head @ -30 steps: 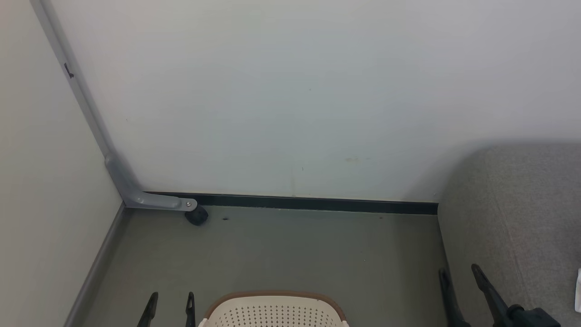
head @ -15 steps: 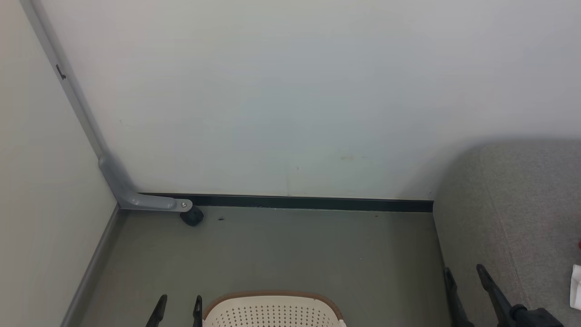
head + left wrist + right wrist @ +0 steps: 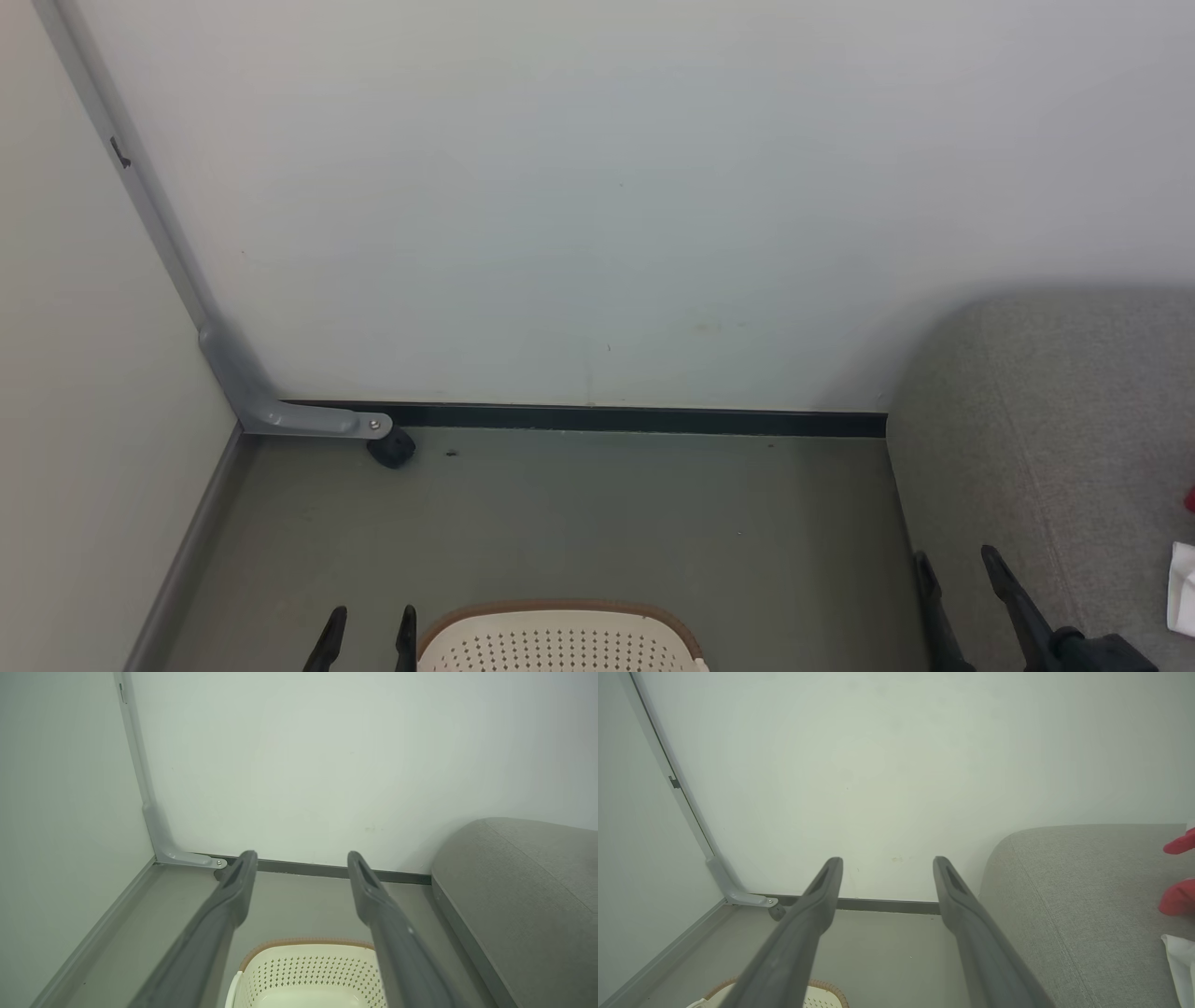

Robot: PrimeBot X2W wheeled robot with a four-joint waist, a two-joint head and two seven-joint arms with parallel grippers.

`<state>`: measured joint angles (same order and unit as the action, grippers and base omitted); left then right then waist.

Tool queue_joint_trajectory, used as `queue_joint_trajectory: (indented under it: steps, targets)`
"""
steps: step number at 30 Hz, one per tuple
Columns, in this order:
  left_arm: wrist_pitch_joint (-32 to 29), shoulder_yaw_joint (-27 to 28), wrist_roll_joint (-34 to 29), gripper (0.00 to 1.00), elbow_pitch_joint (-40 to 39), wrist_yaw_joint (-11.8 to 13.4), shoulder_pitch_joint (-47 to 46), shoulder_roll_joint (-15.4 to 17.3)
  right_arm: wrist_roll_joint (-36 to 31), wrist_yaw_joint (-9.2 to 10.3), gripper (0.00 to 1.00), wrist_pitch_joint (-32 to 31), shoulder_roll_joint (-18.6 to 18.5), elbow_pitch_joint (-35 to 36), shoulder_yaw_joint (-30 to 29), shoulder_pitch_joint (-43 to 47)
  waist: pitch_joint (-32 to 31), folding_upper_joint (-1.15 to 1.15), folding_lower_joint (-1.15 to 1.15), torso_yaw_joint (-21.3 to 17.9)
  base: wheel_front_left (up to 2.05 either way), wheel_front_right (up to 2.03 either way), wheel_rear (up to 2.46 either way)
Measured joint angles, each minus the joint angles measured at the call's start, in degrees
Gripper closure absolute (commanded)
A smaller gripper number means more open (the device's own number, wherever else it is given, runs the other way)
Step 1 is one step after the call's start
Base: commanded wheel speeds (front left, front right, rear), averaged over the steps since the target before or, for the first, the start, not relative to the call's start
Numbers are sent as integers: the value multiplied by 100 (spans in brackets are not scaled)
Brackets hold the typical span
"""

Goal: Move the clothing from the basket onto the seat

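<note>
Far-left corner: a grey bracket (image 3: 280, 415) with a black castor (image 3: 392, 450) sits on the floor, and the left gripper (image 3: 372, 616) hangs just left of the laundry basket (image 3: 560, 644) - fingers wide, empty. The basket sits on the floor at bottom centre. The right gripper (image 3: 956, 560) is at the sofa (image 3: 1046, 420) edge - fingers wide, holding nothing. The clothing (image 3: 1178, 896), red with a white cloth (image 3: 1182, 588), lies on the sofa at far right.

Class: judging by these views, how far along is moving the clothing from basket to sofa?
Done: red clothing and a white cloth lie on the sofa. In hand: nothing; the left hand and right hand are open, empty. Left: uncertain; the basket looks bare where visible, the rest hidden.
</note>
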<state>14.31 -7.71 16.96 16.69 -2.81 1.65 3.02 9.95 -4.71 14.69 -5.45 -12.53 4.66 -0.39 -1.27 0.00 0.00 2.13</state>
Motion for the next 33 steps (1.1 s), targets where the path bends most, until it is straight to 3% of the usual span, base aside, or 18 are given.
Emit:
queue_joint_trajectory:
  steps: [23, 24, 33]
  targets:
    - [0, -60, 55, 0, -14, -27, 1, -1, -34, -10, 0, 0, 47, -59, -18, -5, -18, 0, 0, -42, 0, 0, 0]
    - [0, -66, 58, 100, -14, -27, 1, -1, -34, -10, 100, 0, 48, -59, -18, -5, -20, 0, 0, -42, 0, 0, 0]
    - [-63, -41, 172, 100, 287, -26, 171, -1, 123, -10, 100, -59, 133, -415, -18, 207, -16, 0, 0, -49, 0, 0, 0]
